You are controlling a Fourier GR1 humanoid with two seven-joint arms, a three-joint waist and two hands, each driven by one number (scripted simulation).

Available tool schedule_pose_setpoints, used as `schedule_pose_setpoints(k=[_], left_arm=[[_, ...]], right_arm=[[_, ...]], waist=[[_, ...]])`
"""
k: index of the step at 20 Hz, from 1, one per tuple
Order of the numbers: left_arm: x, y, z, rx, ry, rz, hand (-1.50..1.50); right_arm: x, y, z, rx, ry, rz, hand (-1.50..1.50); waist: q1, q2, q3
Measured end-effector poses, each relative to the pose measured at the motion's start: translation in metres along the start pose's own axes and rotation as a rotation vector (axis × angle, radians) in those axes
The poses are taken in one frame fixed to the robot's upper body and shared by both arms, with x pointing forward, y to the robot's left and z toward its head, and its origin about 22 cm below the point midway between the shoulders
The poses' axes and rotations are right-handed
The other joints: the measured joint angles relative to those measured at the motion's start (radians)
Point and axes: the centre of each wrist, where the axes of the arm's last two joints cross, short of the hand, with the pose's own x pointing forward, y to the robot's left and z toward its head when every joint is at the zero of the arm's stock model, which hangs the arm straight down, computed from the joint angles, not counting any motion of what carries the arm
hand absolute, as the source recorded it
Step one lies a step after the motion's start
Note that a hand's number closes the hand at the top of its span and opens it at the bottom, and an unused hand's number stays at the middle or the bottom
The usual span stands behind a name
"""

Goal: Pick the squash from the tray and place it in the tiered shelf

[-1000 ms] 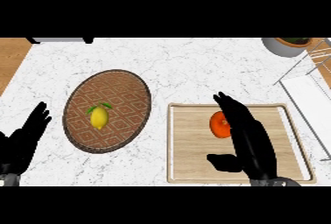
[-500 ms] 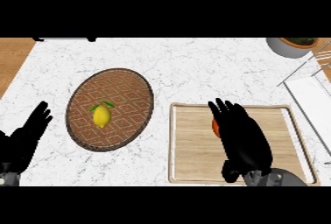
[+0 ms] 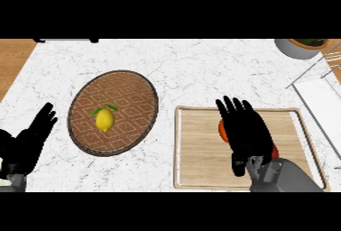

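An orange-red squash (image 3: 222,128) lies on the wooden tray (image 3: 196,153) at the right of the counter. Only its left edge and a bit by my wrist show, because my right hand (image 3: 245,135) lies flat over it with the fingers straight and pointing away from me. That hand is open; I cannot tell whether the palm touches the squash. The white wire tiered shelf (image 3: 320,90) stands at the right edge, beyond the tray. My left hand (image 3: 30,144) rests open at the lower left with its fingers up, holding nothing.
A brown woven oval plate (image 3: 126,94) with a yellow lemon (image 3: 104,120) on it sits left of the tray. A grey pot (image 3: 303,46) stands at the back right corner, near the shelf. Wooden flooring shows past the counter's left edge.
My right hand has swung from the tray's right side to over the squash, with the thumb drawn in, and now covers most of it. The left hand has shifted slightly to the right.
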Motion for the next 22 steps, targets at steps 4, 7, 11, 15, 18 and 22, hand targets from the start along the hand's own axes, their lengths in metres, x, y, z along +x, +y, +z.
schedule_pose_setpoints(k=[4, 7, 11, 15, 18, 22], left_arm=[[0.001, -0.001, 0.000, -0.002, -0.001, 0.004, 0.00], [0.003, 0.001, 0.003, 0.002, -0.003, 0.004, 0.00], [0.002, 0.000, 0.003, -0.002, 0.005, 0.007, 0.00], [0.000, 0.000, 0.005, -0.001, 0.001, 0.005, 0.00], [0.004, -0.010, 0.005, 0.001, -0.001, -0.001, 0.00], [0.004, -0.006, 0.005, -0.001, 0.002, -0.003, 0.00]], right_arm=[[-0.003, 0.008, -0.013, 0.018, 0.028, 0.031, -1.50], [-0.012, 0.011, -0.025, 0.016, 0.047, 0.029, -1.50], [-0.024, 0.022, -0.035, 0.013, 0.050, 0.036, -1.50], [-0.029, 0.032, -0.044, 0.010, 0.040, 0.037, -1.50], [-0.029, 0.036, -0.056, 0.008, 0.037, 0.033, -1.50], [-0.030, 0.040, -0.062, 0.023, 0.038, 0.034, -1.50]], waist=[[0.001, 0.000, 0.000], [0.001, 0.000, 0.000], [0.000, 0.000, 0.001], [0.001, 0.000, 0.001], [0.002, 0.000, 0.001], [0.001, 0.000, 0.000]])
